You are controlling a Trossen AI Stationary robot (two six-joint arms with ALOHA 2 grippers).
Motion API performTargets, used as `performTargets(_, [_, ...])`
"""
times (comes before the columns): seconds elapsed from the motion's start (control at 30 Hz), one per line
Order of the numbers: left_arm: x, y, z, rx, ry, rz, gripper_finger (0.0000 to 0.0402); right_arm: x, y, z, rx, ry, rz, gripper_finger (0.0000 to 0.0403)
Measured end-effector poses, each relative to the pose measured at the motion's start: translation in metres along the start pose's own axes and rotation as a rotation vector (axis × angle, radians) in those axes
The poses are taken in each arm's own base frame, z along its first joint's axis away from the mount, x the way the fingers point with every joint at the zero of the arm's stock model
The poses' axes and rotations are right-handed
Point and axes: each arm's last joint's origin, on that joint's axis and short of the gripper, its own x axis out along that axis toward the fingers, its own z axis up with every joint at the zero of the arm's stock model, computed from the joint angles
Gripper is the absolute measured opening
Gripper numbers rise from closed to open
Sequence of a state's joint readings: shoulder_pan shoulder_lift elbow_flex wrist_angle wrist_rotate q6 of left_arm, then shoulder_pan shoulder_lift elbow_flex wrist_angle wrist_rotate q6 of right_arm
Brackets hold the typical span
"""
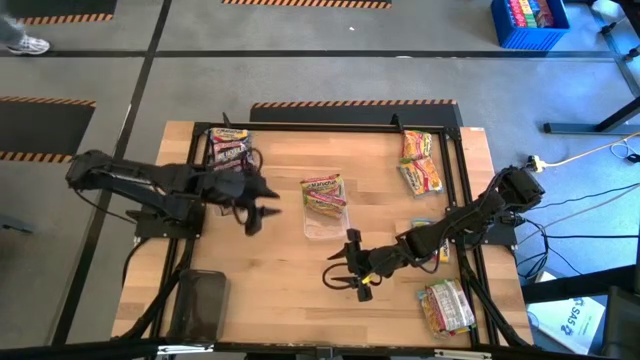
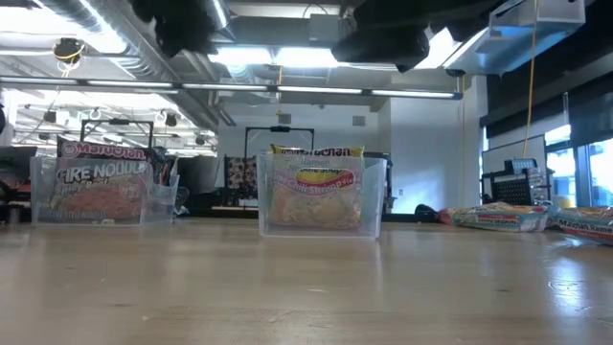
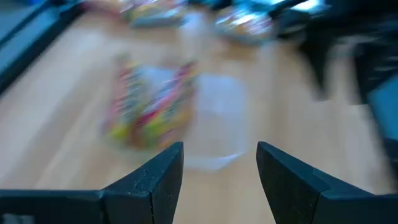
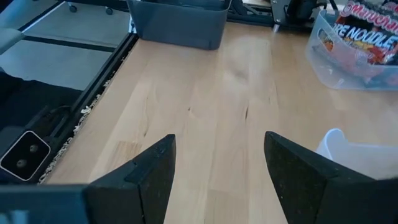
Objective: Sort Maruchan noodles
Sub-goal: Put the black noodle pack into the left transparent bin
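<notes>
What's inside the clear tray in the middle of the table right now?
The middle clear tray holds yellow-orange Maruchan packets at its far end; the low view shows one standing upright against the wall. Its near end looks bare. How many packets sit behind the front one is hidden.

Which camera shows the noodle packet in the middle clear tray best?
The low view: the yellow packet stands upright in the middle tray, label facing. The high view shows it small from above, the left wrist view only a blur, the right wrist view not at all.
</notes>
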State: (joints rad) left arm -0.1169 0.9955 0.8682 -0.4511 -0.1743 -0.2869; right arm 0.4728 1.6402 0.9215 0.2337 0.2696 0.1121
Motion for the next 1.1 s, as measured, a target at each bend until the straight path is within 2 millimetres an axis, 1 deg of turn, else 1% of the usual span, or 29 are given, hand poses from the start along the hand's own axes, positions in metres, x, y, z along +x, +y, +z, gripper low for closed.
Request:
performTargets(0.07, [0.002, -0.012, -0.005, 0.006, -0.030, -0.086, 0.0196, -0.001, 0.003, -0.001, 0.010, 0.004, 0.005, 0.0227])
performTargets(0.17, [0.006, -0.026, -0.017, -0.006, -0.036, -0.157, 0.0196, -0.005, 0.010, -0.001, -0.006, 0.014, 0.018, 0.0227])
performTargets(0.23, [0.008, -0.033, -0.026, -0.010, -0.041, -0.195, 0.0196, -0.013, 0.013, 0.001, -0.014, 0.026, 0.030, 0.0227])
performTargets(0.33, [0.013, -0.040, -0.043, -0.014, -0.051, -0.207, 0.0196, -0.033, 0.016, 0.006, -0.025, 0.058, 0.037, 0.0227])
performTargets(0.47, [0.020, -0.045, -0.063, -0.033, -0.122, -0.197, 0.0196, -0.064, 0.007, 0.014, 0.019, 0.093, -0.077, 0.0227])
performTargets(0.57, [0.023, -0.047, -0.077, -0.054, -0.184, -0.231, 0.0196, -0.085, -0.003, 0.013, 0.099, 0.152, -0.159, 0.0227])
performTargets(0.67, [0.024, -0.048, -0.087, -0.077, -0.235, -0.273, 0.0196, -0.101, -0.010, 0.010, 0.177, 0.200, -0.214, 0.0227])
performTargets(0.73, [0.024, -0.049, -0.091, -0.073, -0.245, -0.288, 0.0196, -0.107, -0.013, 0.009, 0.214, 0.210, -0.255, 0.0227])
performTargets(0.83, [0.024, -0.049, -0.090, -0.072, -0.274, -0.254, 0.0196, -0.108, -0.016, 0.008, 0.229, 0.208, -0.298, 0.0227])
performTargets(0.9, [0.023, -0.048, -0.084, -0.086, -0.295, -0.223, 0.0196, -0.104, -0.018, 0.008, 0.221, 0.201, -0.324, 0.0227])
performTargets(1.0, [0.023, -0.042, -0.065, -0.083, -0.313, -0.167, 0.0196, -0.097, -0.025, 0.006, 0.197, 0.213, -0.383, 0.0227])
performTargets(1.1, [0.023, -0.027, -0.041, -0.098, -0.288, -0.052, 0.0196, -0.088, -0.038, 0.002, 0.186, 0.247, -0.445, 0.0227])
